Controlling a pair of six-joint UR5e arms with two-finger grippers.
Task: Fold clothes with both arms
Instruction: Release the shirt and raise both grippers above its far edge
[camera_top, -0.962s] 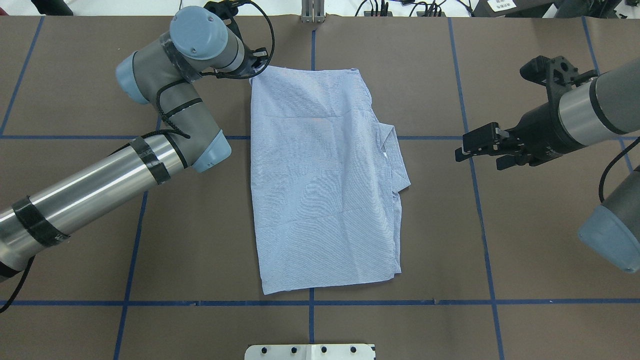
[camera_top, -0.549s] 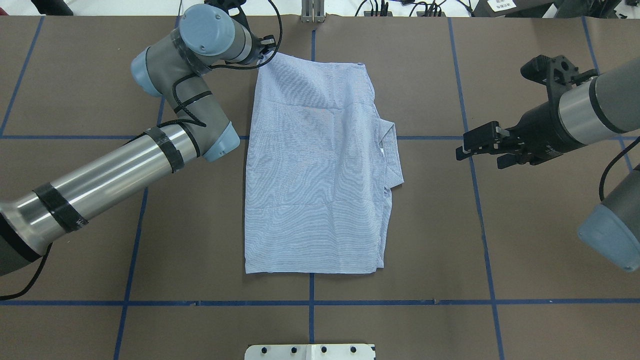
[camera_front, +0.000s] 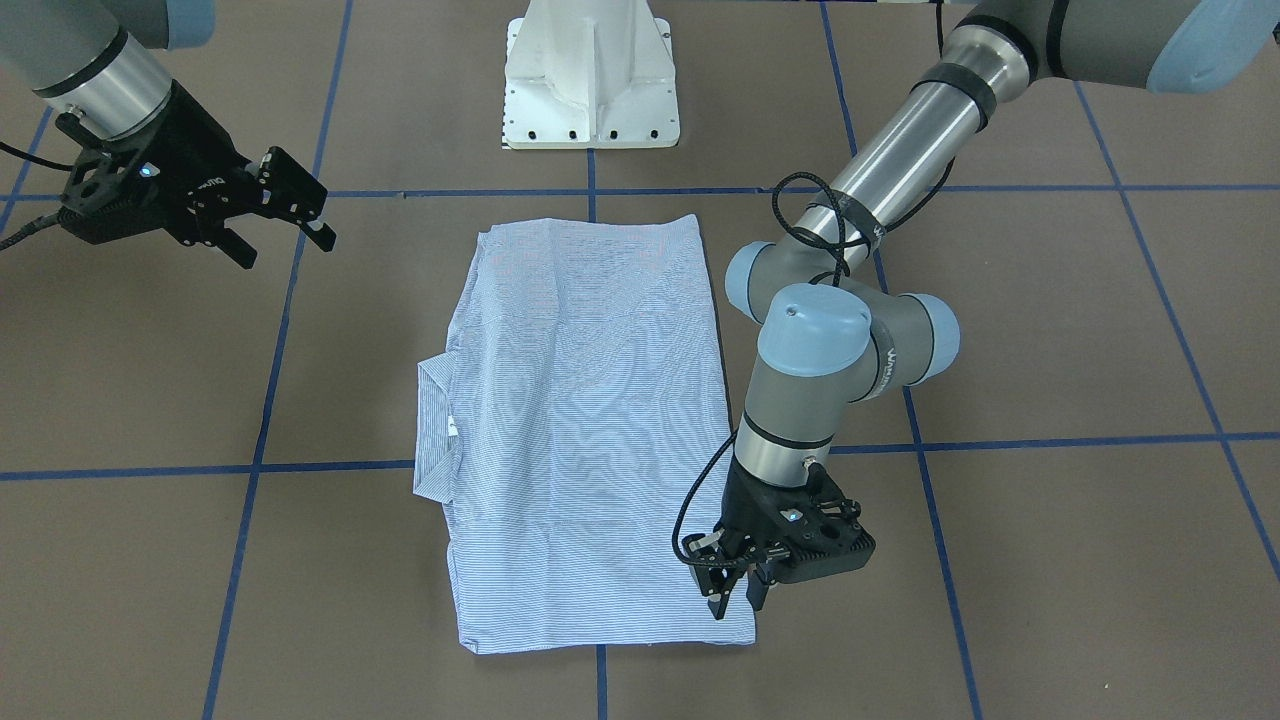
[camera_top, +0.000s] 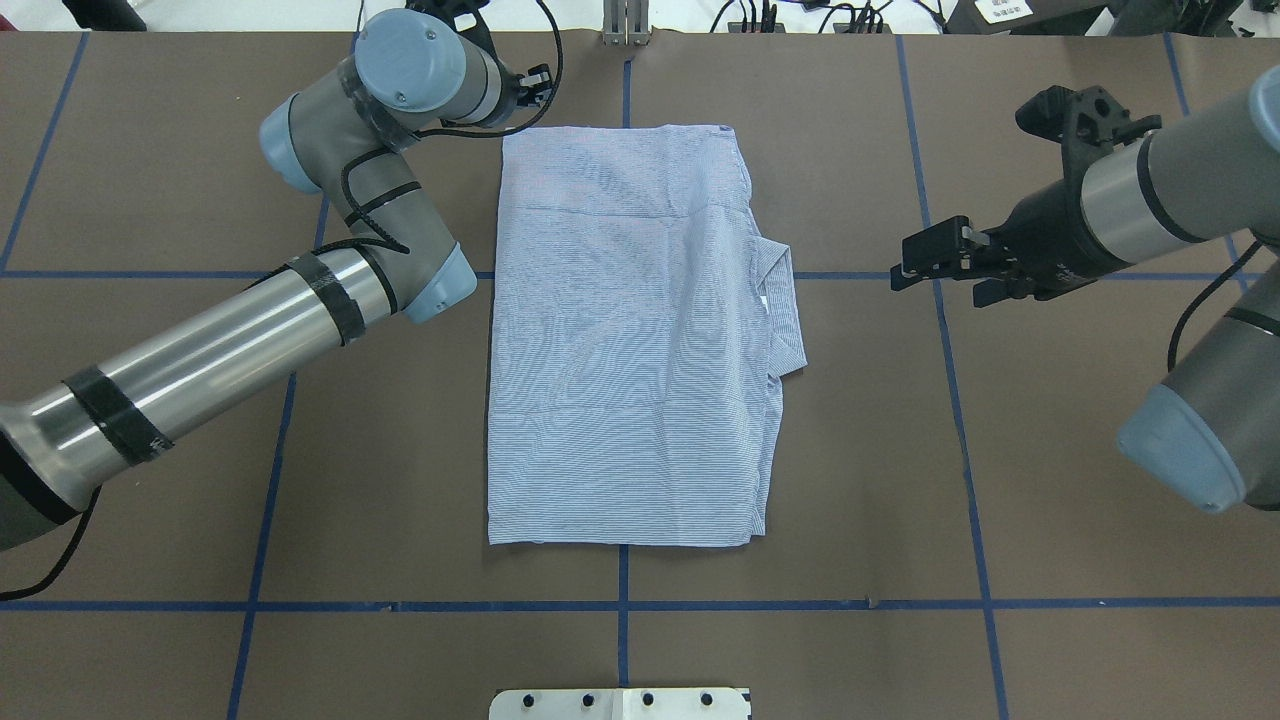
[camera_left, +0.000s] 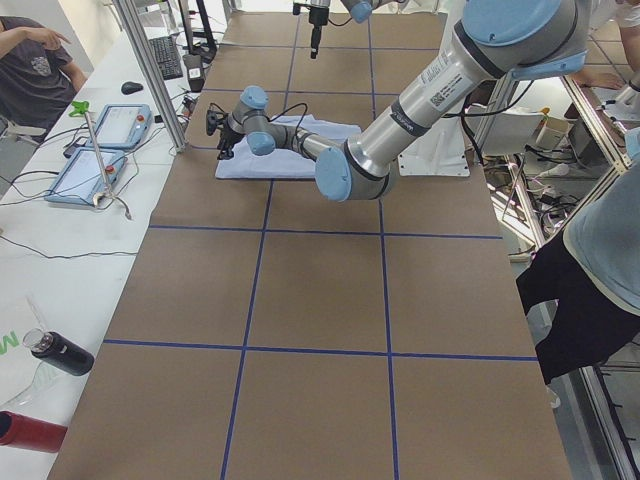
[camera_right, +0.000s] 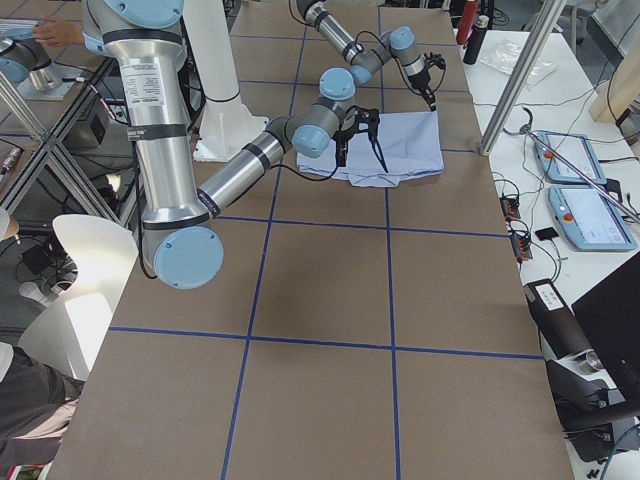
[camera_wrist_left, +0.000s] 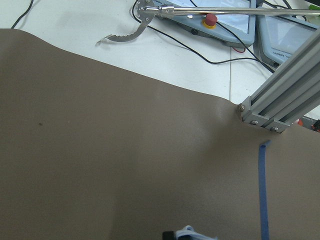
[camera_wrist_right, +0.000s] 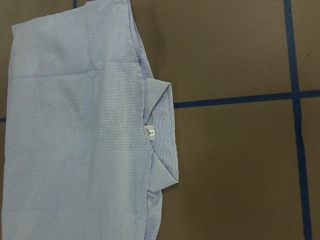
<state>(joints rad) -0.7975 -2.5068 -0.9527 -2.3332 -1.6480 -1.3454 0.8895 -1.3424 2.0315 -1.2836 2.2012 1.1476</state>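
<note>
Shirt (camera_top: 630, 340) first: you see it folded into a tall rectangle at the centre of the overhead view. It lies flat on the brown table (camera_top: 150, 150), its lower edge just above a blue tape line (camera_top: 800, 605). The collar (camera_top: 785, 310) pokes out as a small flap at the middle of the right edge. Your right wrist view shows the little white neck label (camera_wrist_right: 151, 132) just inside it. The cloth is pale blue with fine white stripes, thin and soft, with shallow creases and one straight fold line across its upper part.

The left arm (camera_top: 200, 360) stretches from the lower left of the overhead view, bends sharply at the elbow and ends at the shirt's upper left corner. In the front-facing view the left gripper (camera_front: 737, 603) hangs fingers-down over that corner, which there is the shirt's lower right. Its fingers sit close together, and you cannot tell whether they pinch any cloth. The right gripper (camera_top: 940, 275) hovers right of the collar in the overhead view, apart from the shirt, with its fingers spread and holding nothing. Both arms are smooth grey metal tubes with light blue caps, and the grippers are matte black.
</note>
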